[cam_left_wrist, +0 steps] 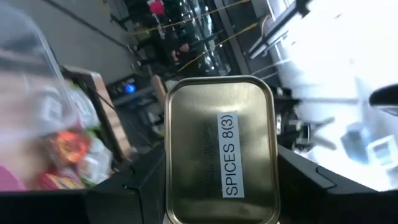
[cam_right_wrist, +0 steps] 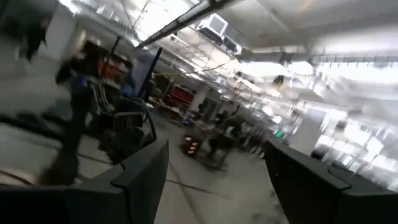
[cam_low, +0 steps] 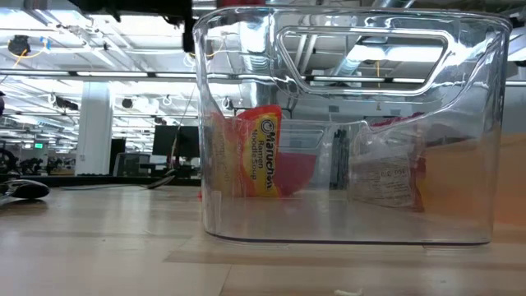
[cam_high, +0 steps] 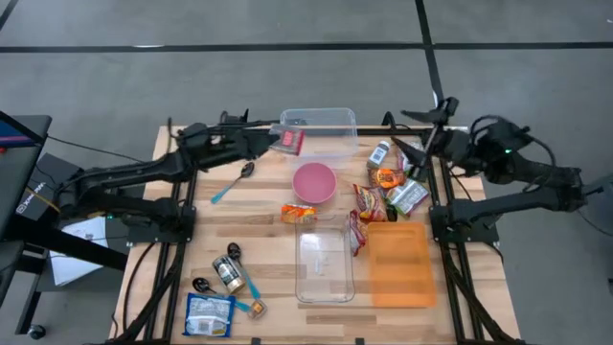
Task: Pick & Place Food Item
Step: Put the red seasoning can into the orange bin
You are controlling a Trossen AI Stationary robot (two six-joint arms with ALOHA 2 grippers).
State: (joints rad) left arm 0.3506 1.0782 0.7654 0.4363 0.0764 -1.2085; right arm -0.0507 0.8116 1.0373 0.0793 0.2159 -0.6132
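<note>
**Watcher:** What have you got, and where?

**Me:** My left pincer [cam_high: 283,140] is clamped on a spice tin [cam_high: 291,142]. From my wrist I see its metal face, labelled "SPICES 8(3)", squeezed between my two fingers [cam_left_wrist: 146,186]. From above, the tin hangs off the bench at the near-left edge of the clear bin [cam_high: 330,123] at the far side.

**Watcher:** So what worries you?

**Me:** The tin is smooth metal, held by its narrow sides. I judge it could slide or twist in my grip if I swing hard. It also sits right at the bin's rim rather than over its middle. Let go here and it may catch the wall and drop outside, perhaps towards the pink bowl [cam_high: 314,181] or the spoon [cam_high: 233,182] close by.

**Watcher:** And the bin itself?

**Me:** It looks light. If I descend with the tin overlapping the rim, I expect to shove or tip it.

**Watcher:** Your other arm?

**Me:** My right pincer [cam_high: 433,113] is moving, raised at the far right corner of the bench, fingers spread wide and holding nothing. It is close to the cluster of packets [cam_high: 388,192], so a careless drop could scatter them. The second clear container [cam_high: 323,268] and orange bin [cam_high: 397,264] lie well apart from my work.
</note>
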